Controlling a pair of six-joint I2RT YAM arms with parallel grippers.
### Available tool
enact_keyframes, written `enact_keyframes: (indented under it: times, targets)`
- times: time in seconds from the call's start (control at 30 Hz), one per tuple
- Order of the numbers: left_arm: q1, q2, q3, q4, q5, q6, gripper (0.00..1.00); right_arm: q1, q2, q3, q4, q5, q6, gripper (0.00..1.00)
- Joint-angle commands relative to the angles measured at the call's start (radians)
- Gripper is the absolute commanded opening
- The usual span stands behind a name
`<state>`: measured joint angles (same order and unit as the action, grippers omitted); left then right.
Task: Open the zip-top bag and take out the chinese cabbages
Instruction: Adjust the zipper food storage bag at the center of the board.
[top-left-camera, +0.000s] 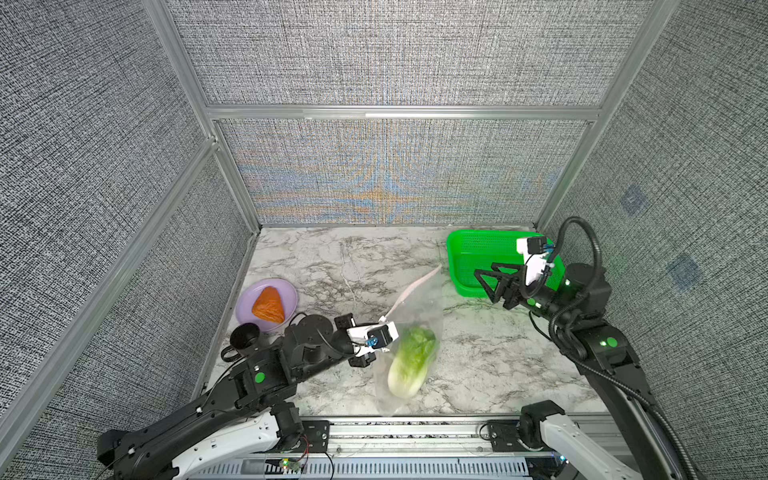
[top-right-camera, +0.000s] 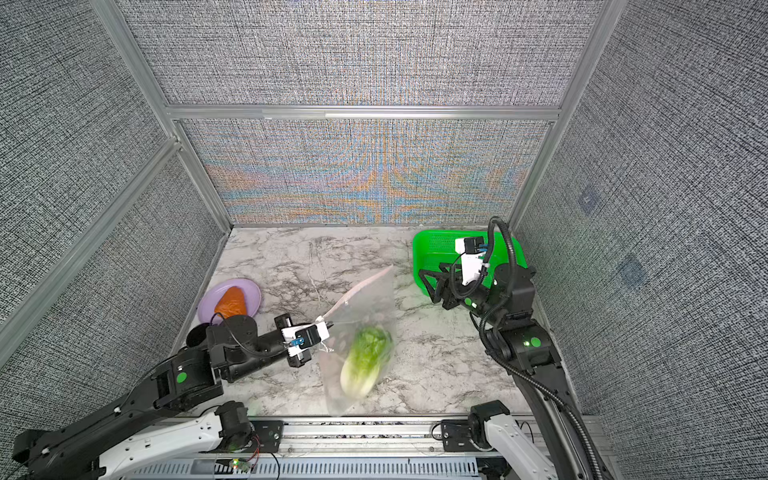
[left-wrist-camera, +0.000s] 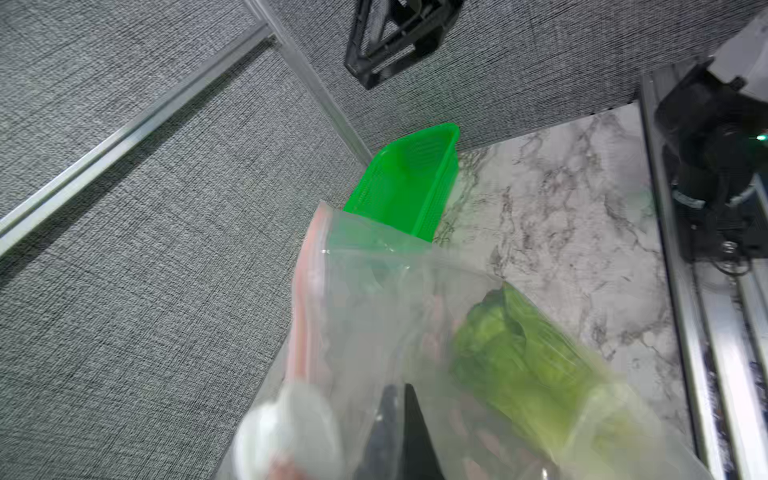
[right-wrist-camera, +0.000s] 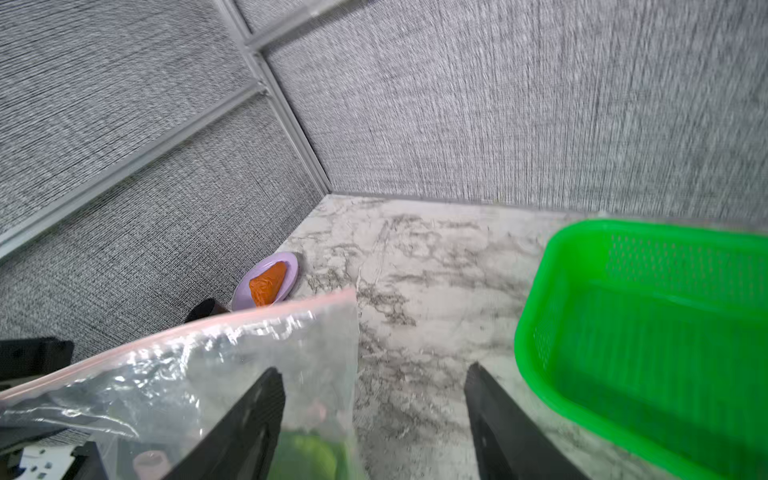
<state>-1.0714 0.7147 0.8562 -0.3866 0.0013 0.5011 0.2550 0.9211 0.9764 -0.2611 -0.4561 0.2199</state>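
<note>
Item 1. White marble-patterned tabletop with grey veins (top-left-camera: 332, 266), walled in by grey woven panels.

Item 2. Clear, crinkly zip-top bag with pale pink dots and a pink zip strip (top-left-camera: 419, 307) (top-right-camera: 368, 301) (left-wrist-camera: 374, 291) (right-wrist-camera: 208, 365). It stood slanted near the middle of the front edge. The zip end was raised and pointed toward the far right corner. In the right wrist view the strip read as one unbroken pink line. I could not tell whether the lower end touched the surface.

Item 3. Oval Chinese cabbage, white at the base with crinkled yellow-green leaves (top-left-camera: 411, 361) (top-right-camera: 365, 361) (left-wrist-camera: 519, 361) (right-wrist-camera: 307, 457). It was inside the bag, in its lower half, with the base toward the front edge.

Item 4. Left gripper (top-right-camera: 328, 325) (left-wrist-camera: 402, 399). Its black jaws were pressed together on the bag's zip-end corner nearest the left edge. The left wrist view showed them through the plastic.

Item 5. Right gripper (top-left-camera: 484, 274) (top-right-camera: 432, 272) (right-wrist-camera: 372, 374). It was raised near the right edge, in front of the basket. Its jaws stood wide apart with nothing between them, and in both top views it was apart from the bag.

Item 6. Bright green perforated plastic basket (top-left-camera: 453, 257) (top-right-camera: 417, 257) (left-wrist-camera: 415, 166) (right-wrist-camera: 532, 332), in the far right corner.

Item 7. Round lilac plate (top-left-camera: 249, 299) (top-right-camera: 208, 307) (right-wrist-camera: 293, 266), at the left edge, carrying an orange wedge-shaped food piece (top-left-camera: 269, 305) (top-right-camera: 230, 303) (right-wrist-camera: 268, 284).

Item 8. Black cup with a handle (top-left-camera: 244, 336), just beside the plate on its front-edge side and partly hidden by the left arm.
</note>
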Motion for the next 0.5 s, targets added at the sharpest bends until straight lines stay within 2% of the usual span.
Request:
enact_keyframes:
  times: [0.0,0.1,0.2,0.33,0.47]
  targets:
    - [0.023,-0.030,-0.024,-0.089,0.174,-0.050,0.00,0.049,-0.068,-0.040,0.168,0.002,-0.213,0.72]
    - [0.038,-0.056,-0.058,-0.025,0.240,-0.078,0.00,0.080,-0.121,-0.090,0.271,-0.068,-0.320,0.72]
    - [0.048,-0.049,-0.057,-0.005,0.289,-0.086,0.00,0.092,-0.087,-0.068,0.255,-0.221,-0.411,0.72]
    - [0.063,-0.026,-0.041,-0.006,0.354,-0.088,0.00,0.116,0.040,0.014,0.094,-0.497,-0.574,0.75]
    - [0.071,-0.012,-0.030,-0.015,0.397,-0.095,0.00,0.200,0.153,0.125,-0.116,-0.565,-0.784,0.82]
